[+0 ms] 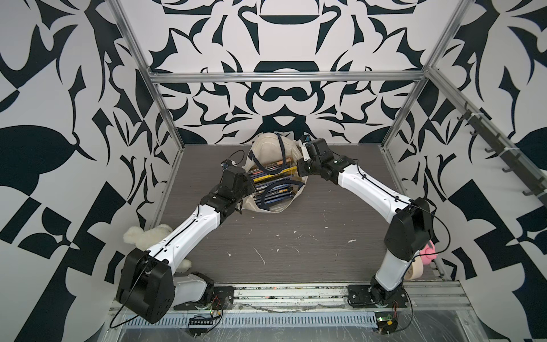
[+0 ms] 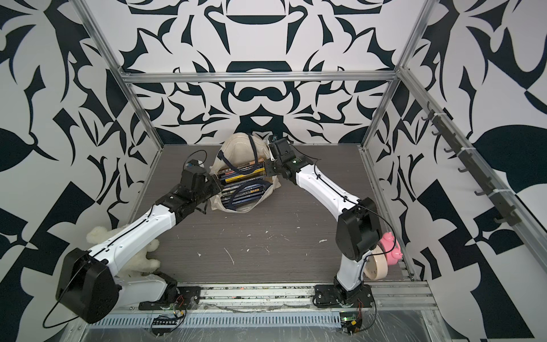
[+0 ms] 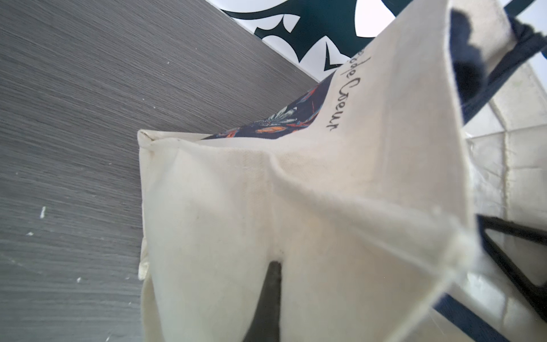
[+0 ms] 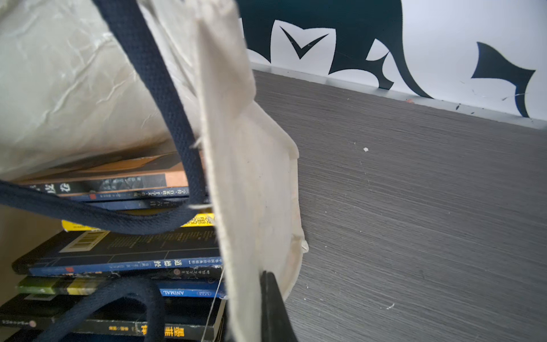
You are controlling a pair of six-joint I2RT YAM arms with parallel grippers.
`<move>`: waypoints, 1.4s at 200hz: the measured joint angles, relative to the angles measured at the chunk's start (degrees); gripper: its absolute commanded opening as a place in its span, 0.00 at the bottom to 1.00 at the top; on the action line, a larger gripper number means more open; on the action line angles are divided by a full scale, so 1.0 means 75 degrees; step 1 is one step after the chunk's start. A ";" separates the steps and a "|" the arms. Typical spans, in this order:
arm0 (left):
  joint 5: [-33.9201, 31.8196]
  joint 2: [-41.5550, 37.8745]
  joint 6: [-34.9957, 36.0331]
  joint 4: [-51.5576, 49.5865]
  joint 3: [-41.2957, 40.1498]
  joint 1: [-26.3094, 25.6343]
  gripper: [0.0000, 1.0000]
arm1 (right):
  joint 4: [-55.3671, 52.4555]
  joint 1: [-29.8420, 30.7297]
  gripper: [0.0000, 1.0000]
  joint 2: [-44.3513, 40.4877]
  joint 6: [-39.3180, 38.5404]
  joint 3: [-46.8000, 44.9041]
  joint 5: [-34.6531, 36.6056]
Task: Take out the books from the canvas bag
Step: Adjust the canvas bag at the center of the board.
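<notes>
Books stacked flat inside the bag, overlapping like steps from far to near, long axes across the worktop from left to right and slightly askew. Mostly dark blue covers, one yellow edge in the far half of the stack, lettered spines close up in the right wrist view. Bag at the far middle of the worktop, long axis from the back wall toward the near edge, mouth spread wide and upward, cream fabric bunched high at the far end just before that wall. Navy straps draped loose over the books, one looped across the near part of the stack. Left tool closed on the bag's left rim, cloth pinched between its fingers. Right tool closed on the right rim, one finger against the outside of the cloth. Rim stretched between both tools, books between them. Near side of the bag: broad bare worktop between the two arms, white flecks on it. Far side: hardly any room before the wall. Plush toy under the left arm near the front left corner. Pink toy behind the right arm at the right edge, well apart from the bag.
</notes>
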 measured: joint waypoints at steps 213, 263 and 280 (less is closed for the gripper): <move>-0.0662 -0.0326 0.0265 0.0114 -0.0484 -0.0784 0.00 | -0.2722 0.1376 0.67 -0.0321 -0.0866 0.1422 -0.0478; -0.0731 -0.0402 0.0350 -0.0006 -0.0484 -0.0831 0.00 | -0.3748 0.1574 0.66 0.1087 -0.1399 0.2763 0.0833; -0.0752 -0.0420 0.0370 -0.0026 -0.0484 -0.0831 0.00 | -0.4022 0.1577 0.66 0.1445 -0.1501 0.3002 0.1172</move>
